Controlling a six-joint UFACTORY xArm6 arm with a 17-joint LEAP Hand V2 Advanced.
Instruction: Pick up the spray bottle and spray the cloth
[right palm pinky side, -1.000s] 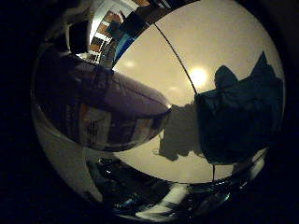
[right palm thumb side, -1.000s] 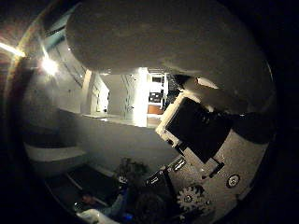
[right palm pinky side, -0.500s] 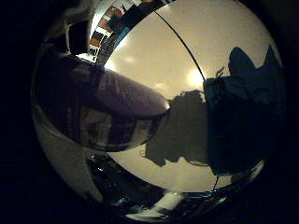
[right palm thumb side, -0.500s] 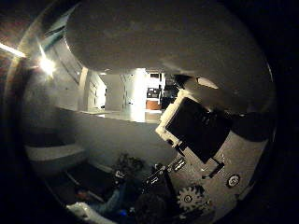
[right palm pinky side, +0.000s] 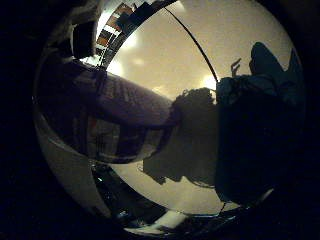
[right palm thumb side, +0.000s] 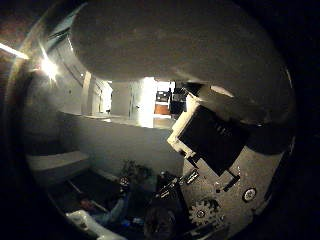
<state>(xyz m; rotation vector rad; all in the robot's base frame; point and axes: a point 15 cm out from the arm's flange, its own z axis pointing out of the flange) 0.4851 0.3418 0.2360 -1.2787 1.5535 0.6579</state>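
Note:
The spray bottle (right palm pinky side: 100, 115), with a purple and white label, lies close against the palm in the little finger side palm view. Its pale body (right palm thumb side: 170, 45) fills much of the thumb side palm view. My right hand (right palm thumb side: 215, 160) shows there as black and white parts with a gear, pressed against the bottle; its fingers are curled round it. The dark blue cloth (right palm pinky side: 255, 130) lies crumpled on the pale table (right palm pinky side: 170, 60), a short way from the bottle. The hand's and bottle's shadow (right palm pinky side: 185, 140) falls on the table at the cloth's edge.
A dark seam line (right palm pinky side: 195, 50) crosses the table. Shelves (right palm pinky side: 120, 15) stand beyond the table's far edge. The thumb side palm view shows a grey partition (right palm thumb side: 100, 150), a lit doorway (right palm thumb side: 150, 100) and clutter on the floor (right palm thumb side: 120, 195).
The little finger side picture has shifted: the camera has moved with the bottle towards the cloth. The shadow on the table now reaches the cloth's edge. The hold on the bottle looks the same.

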